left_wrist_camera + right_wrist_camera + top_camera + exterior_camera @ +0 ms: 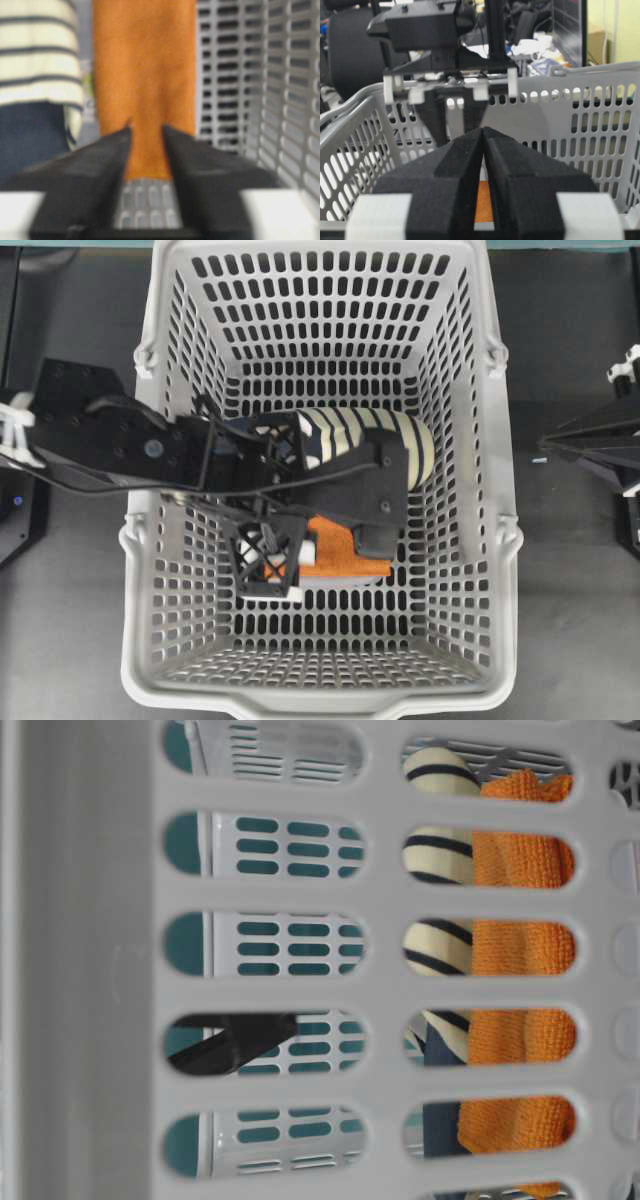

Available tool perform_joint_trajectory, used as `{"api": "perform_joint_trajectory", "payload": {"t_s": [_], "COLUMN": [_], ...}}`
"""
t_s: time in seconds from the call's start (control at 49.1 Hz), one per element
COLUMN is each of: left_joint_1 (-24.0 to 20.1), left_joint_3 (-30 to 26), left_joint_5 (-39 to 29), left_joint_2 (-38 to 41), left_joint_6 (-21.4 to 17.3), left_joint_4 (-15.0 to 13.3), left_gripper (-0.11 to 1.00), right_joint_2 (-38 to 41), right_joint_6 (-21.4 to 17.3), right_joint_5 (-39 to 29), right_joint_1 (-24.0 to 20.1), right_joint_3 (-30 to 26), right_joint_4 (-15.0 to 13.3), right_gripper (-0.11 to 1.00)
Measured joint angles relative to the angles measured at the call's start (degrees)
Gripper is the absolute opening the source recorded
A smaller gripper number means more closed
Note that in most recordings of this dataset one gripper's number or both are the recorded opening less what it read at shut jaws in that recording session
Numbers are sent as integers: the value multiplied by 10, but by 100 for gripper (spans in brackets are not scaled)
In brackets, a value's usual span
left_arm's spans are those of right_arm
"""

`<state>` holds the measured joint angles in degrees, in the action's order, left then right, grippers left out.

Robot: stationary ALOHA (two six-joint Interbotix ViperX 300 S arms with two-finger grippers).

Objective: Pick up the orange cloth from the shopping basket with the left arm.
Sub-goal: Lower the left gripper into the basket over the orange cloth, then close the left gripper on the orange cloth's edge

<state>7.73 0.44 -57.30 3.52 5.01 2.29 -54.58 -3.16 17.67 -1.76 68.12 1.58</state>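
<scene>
The orange cloth [345,552] lies on the floor of the light grey shopping basket [320,702], next to a striped slipper. My left arm reaches down into the basket from the left. The left gripper [330,530] is over the cloth. In the left wrist view its jaws [146,131] stand close together, and the orange cloth [145,75] fills the narrow gap between the tips. The cloth stays low in the basket. My right gripper [484,130] is shut and empty, outside the basket's right wall [560,445].
A navy and cream striped slipper [370,435] lies against the cloth's far side and also shows in the left wrist view [35,55]. The slotted basket walls [290,100] rise close around the left gripper. Dark table surrounds the basket.
</scene>
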Motion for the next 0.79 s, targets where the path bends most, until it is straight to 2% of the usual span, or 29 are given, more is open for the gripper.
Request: {"api": "perform_joint_trajectory", "payload": {"t_s": [0.102, 0.204, 0.347, 0.795], "left_joint_1": [2, 2, 7, 11], "left_joint_3": [6, 13, 26, 118], "left_joint_5": [23, 50, 80, 175], "left_joint_2": [10, 22, 36, 65], "left_joint_6": [0, 3, 4, 4], "left_joint_4": [0, 1, 1, 1], "left_gripper": [74, 90, 89, 89], "right_joint_2": [0, 1, 0, 1], "right_joint_6": [0, 0, 0, 0], "right_joint_5": [0, 1, 1, 0], "right_joint_1": [0, 0, 0, 0], "right_joint_3": [0, 0, 0, 2], "right_joint_4": [0, -1, 0, 0], "right_gripper": [0, 0, 0, 0]}}
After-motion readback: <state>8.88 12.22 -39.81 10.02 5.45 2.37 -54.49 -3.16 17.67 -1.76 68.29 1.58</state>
